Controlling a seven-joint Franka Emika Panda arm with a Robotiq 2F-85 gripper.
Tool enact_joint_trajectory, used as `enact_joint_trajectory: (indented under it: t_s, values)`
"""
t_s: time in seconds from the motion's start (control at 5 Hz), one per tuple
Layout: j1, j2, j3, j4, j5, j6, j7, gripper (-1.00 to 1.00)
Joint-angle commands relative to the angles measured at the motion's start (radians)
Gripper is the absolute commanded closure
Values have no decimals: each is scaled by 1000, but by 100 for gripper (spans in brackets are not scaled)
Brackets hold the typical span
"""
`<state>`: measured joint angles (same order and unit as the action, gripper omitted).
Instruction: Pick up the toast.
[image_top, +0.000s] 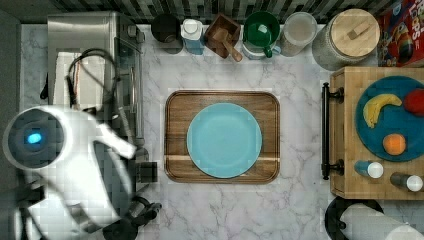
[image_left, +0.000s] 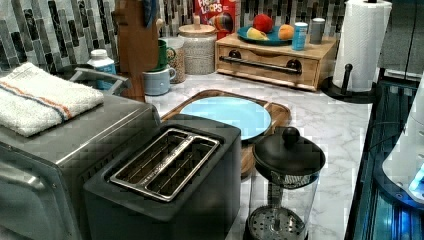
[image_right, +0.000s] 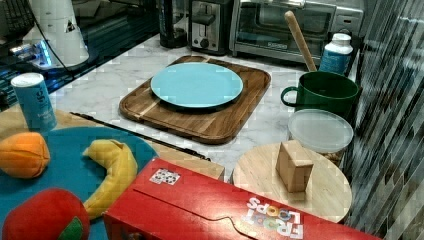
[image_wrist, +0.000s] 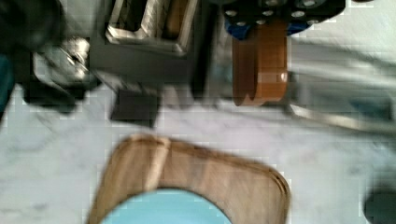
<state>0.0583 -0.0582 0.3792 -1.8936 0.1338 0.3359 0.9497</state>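
No toast stands in either slot of the black toaster (image_wrist: 149, 51). My gripper (image_wrist: 259, 91) hangs over the marble counter beside the toaster, apart from it, between the toaster and the wooden tray (image_wrist: 140, 172). Its two brown fingers (image_wrist: 273, 60) are pressed together with nothing between them. In the left view the toaster (image_left: 170, 185) sits in front with two metal-rimmed slots. The white arm (image_top: 70, 155) covers the toaster in the top view.
A light blue plate (image_top: 224, 140) lies on the wooden tray (image_top: 175, 105) mid-counter. A toaster oven (image_left: 45, 165) with a folded towel (image_left: 40, 95) stands beside the toaster, a glass coffee press (image_left: 285, 185) on the other side. Mugs, jars and a fruit stand (image_top: 350, 145) line the counter's edges.
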Motion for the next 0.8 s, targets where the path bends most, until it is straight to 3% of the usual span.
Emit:
enact_joint_trajectory:
  t_s: [0.2,0.4,0.6,0.8]
  values:
    - [-110,83,-136,66,-144,-79,64,100]
    - [-111,132,-102,127,-210,-131,136,100]
    - [-90,132,-123,127,-209,-131,135,100]
    - [-115,133,-97,127,-211,-131,137,100]
